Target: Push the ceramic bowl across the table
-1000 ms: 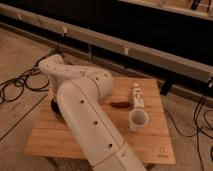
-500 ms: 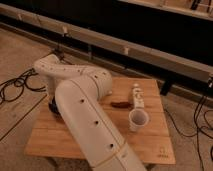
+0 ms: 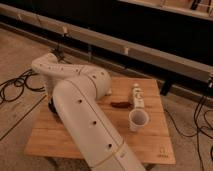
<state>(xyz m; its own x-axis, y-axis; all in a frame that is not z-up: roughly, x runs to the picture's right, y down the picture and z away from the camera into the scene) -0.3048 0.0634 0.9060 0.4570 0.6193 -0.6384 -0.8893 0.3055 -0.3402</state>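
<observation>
Ceramic bowl hidden behind big white arm. Gripper low at table left side, cannot tell its state. White cup at right.

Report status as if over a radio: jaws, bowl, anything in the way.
Gripper hidden behind the arm at the table's left side. Ceramic bowl not visible. White cup, small bottle and a brown object sit right of the arm.

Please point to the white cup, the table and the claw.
cup (image 3: pixel 138 120): camera view, on its side wall.
table (image 3: pixel 157 142): camera view, on bare wood near the right front corner.
claw: hidden behind the arm (image 3: pixel 82 107), at the table's left side.
</observation>
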